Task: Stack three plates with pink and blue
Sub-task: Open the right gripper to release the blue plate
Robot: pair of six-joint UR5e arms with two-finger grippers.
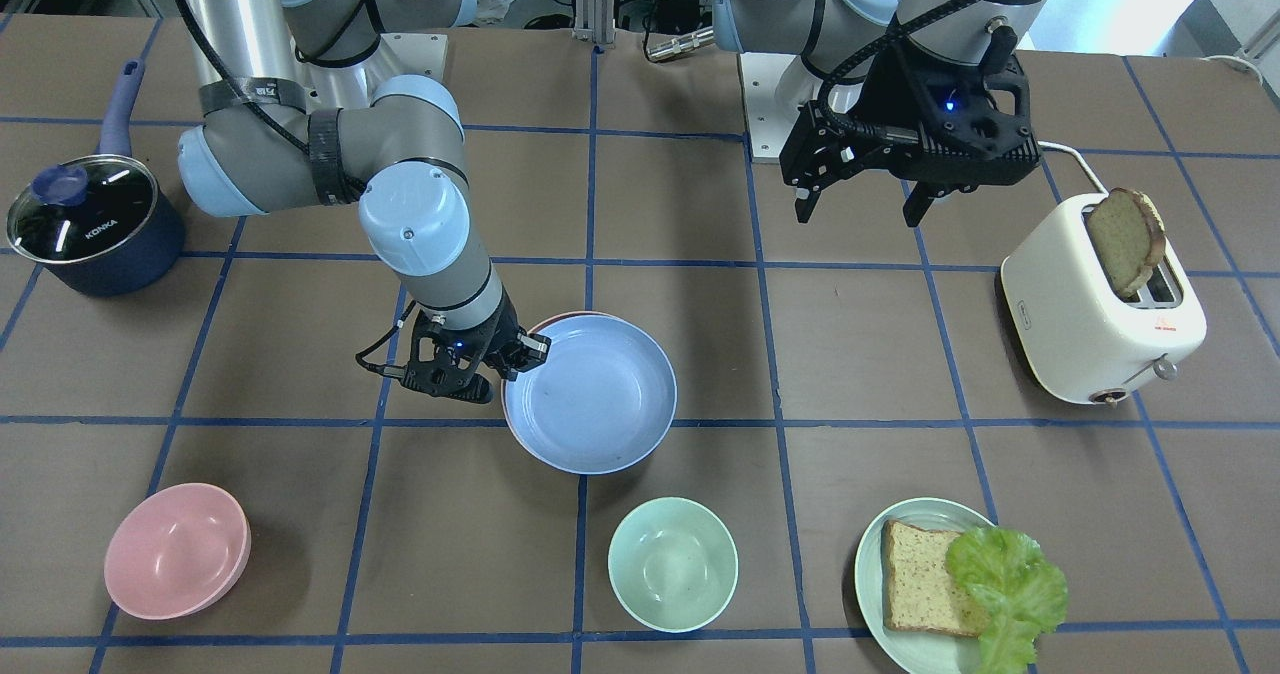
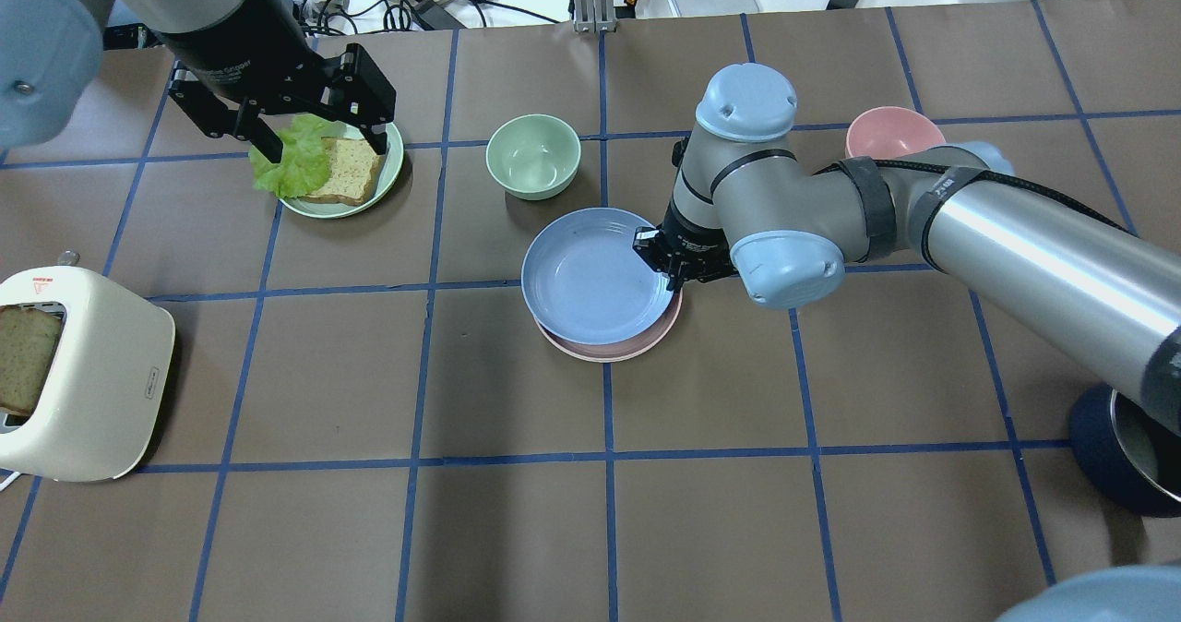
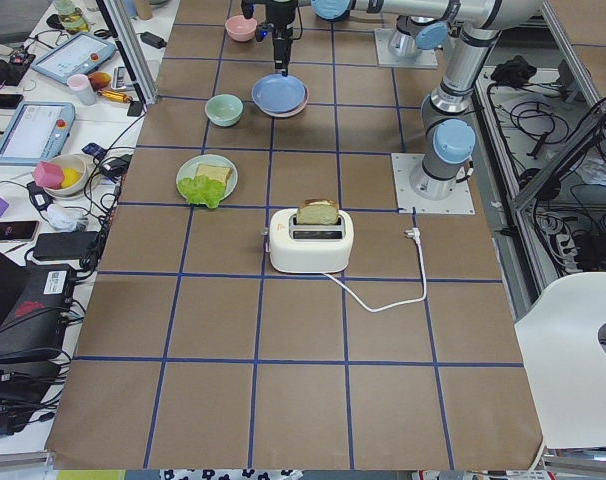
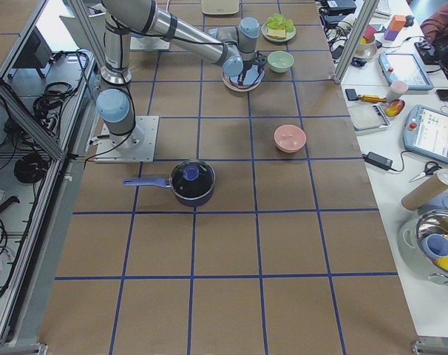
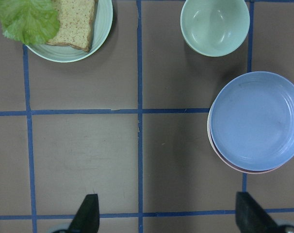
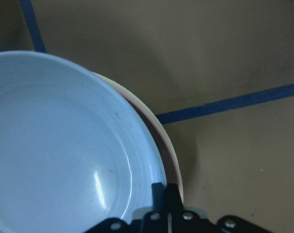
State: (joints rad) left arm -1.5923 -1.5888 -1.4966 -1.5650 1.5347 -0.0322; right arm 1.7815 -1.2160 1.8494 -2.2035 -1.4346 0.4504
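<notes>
A light blue plate lies on top of a pale pink plate near the table's middle, shifted a little off it. Only the pink plate's rim shows in the right wrist view. I cannot make out the cream-white plate; it is hidden or out of view. My right gripper is low and shut on the blue plate's rim. My left gripper is open and empty, held high above the table; its fingertips show wide apart in the left wrist view.
A mint bowl and a pink bowl stand by the far edge. A pale green plate holds bread and lettuce. A cream toaster with a slice of bread stands on my left, a dark blue pot on my right.
</notes>
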